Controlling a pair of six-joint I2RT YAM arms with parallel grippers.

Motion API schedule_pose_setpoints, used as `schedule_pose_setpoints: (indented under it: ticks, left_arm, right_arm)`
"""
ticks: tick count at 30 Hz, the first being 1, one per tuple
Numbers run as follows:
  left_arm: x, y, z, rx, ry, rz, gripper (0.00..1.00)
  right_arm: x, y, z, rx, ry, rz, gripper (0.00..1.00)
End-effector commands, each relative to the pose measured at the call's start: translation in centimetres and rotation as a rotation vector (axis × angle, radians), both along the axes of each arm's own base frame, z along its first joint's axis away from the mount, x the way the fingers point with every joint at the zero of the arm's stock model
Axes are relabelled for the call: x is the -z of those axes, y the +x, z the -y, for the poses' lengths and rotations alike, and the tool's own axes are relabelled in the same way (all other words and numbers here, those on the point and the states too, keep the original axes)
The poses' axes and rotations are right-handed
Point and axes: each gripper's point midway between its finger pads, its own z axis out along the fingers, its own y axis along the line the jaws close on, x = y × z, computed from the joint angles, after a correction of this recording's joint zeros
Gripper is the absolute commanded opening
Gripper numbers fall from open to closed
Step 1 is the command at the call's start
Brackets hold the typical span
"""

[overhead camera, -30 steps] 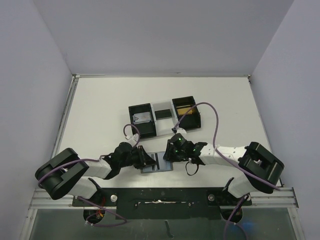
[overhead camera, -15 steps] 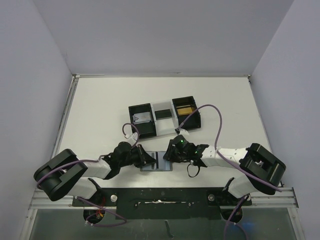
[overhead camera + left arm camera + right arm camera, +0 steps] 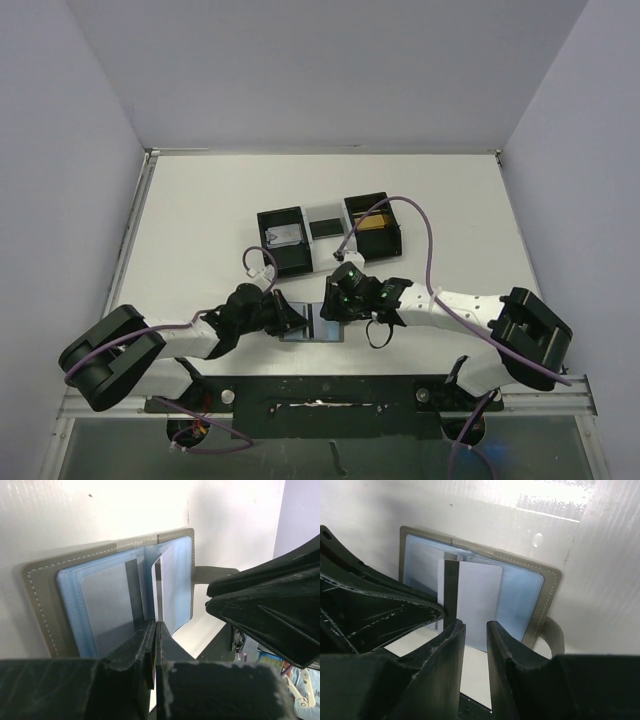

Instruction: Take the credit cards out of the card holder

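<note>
Left claw (image 3: 154, 626), pressed together, pinches the raised card by its edge so the spread right claw (image 3: 476, 628), seemingly, can take it.

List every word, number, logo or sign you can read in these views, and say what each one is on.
No text can be read in any view.
The card at the open card holder: plain pale face with a black stripe, no print visible.
The card holder's blue-grey pockets and grey cover: no lettering visible.
The items in the tray: too small to read.
</note>
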Motion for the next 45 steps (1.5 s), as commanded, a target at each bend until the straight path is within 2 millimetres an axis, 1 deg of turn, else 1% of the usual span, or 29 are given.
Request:
schedule_pose_setpoints:
  ticks: [1, 7, 10, 13, 15, 18, 19, 23, 27, 29, 32, 34, 35, 37, 38, 40, 41, 43, 45]
  left_arm:
    - [-1.2, 1.3, 0.4, -0.008, 0.012, 0.058, 0.0]
    - [-2.0, 1.3, 0.5, -0.011, -0.015, 0.075, 0.0]
    - [-2.1, 1.2, 0.7, -0.006, -0.026, 0.069, 0.07]
    - [-2.4, 1.0, 1.1, 0.009, -0.06, 0.069, 0.12]
    - [-2.6, 1.0, 1.3, 0.015, -0.074, 0.071, 0.16]
    - [-2.7, 0.8, 1.6, 0.031, -0.088, 0.07, 0.18]
    - [-3.0, 0.7, 1.8, 0.045, -0.103, 0.072, 0.17]
    - [-3.1, 0.5, 1.6, 0.047, -0.131, 0.073, 0.0]
    - [-2.5, 0.7, 0.9, 0.019, -0.095, 0.062, 0.0]
    - [-2.3, 0.6, 0.4, 0.012, -0.072, 0.076, 0.0]
    - [-2.4, 0.5, -0.4, -0.005, -0.071, 0.096, 0.0]
    - [-2.7, 0.6, -0.9, -0.016, -0.079, 0.102, 0.0]
    - [-3.0, 0.7, -1.1, -0.022, -0.081, 0.103, 0.0]
    - [-3.4, 0.7, -1.4, -0.026, -0.082, 0.106, 0.0]
    - [-3.6, 0.5, -1.6, -0.028, -0.082, 0.108, 0.0]
    - [-3.8, 0.5, -2.0, -0.034, -0.063, 0.113, 0.0]
    - [-4.0, 0.5, -2.3, -0.041, -0.055, 0.121, 0.0]
    - [-4.6, 0.8, -2.7, -0.056, -0.055, 0.142, 0.0]
    - [-5.3, 1.0, -3.0, -0.065, -0.056, 0.156, 0.0]
  right_arm:
    - [-1.7, 0.7, -0.8, -0.002, 0.031, 0.045, 0.26]
    - [0.3, 0.0, -2.3, -0.02, 0.086, -0.023, 0.26]
    - [1.9, 0.0, -1.4, 0.023, 0.053, -0.045, 0.26]
    - [3.5, -0.5, -0.2, 0.059, 0.04, -0.087, 0.26]
    - [4.0, -0.8, 0.0, 0.063, 0.045, -0.098, 0.25]
    - [4.3, -1.0, -0.1, 0.062, 0.056, -0.106, 0.25]
    - [4.3, -1.0, -0.1, 0.063, 0.058, -0.106, 0.25]
    - [4.2, -0.9, -0.1, 0.06, 0.054, -0.102, 0.25]
    - [3.7, -0.3, 0.5, 0.073, 0.044, -0.073, 0.29]
    - [2.7, 0.2, 0.5, 0.082, 0.074, -0.05, 0.3]
    - [0.8, 0.7, -0.2, 0.032, 0.132, -0.005, 0.33]
    - [0.0, 1.2, -0.2, 0.021, 0.132, 0.022, 0.33]
    - [-0.4, 1.8, 0.3, 0.046, 0.105, 0.043, 0.34]
    - [-0.5, 2.7, 2.8, 0.16, -0.045, 0.09, 0.36]
    - [-0.9, 3.0, 3.7, 0.19, -0.102, 0.122, 0.38]
    - [-1.8, 3.1, 4.6, 0.209, -0.134, 0.161, 0.41]
    - [-2.3, 3.2, 4.4, 0.2, -0.11, 0.18, 0.42]
    - [-3.3, 3.2, 3.4, 0.172, -0.011, 0.217, 0.45]
    - [-4.1, 3.2, 2.9, 0.163, 0.069, 0.246, 0.52]
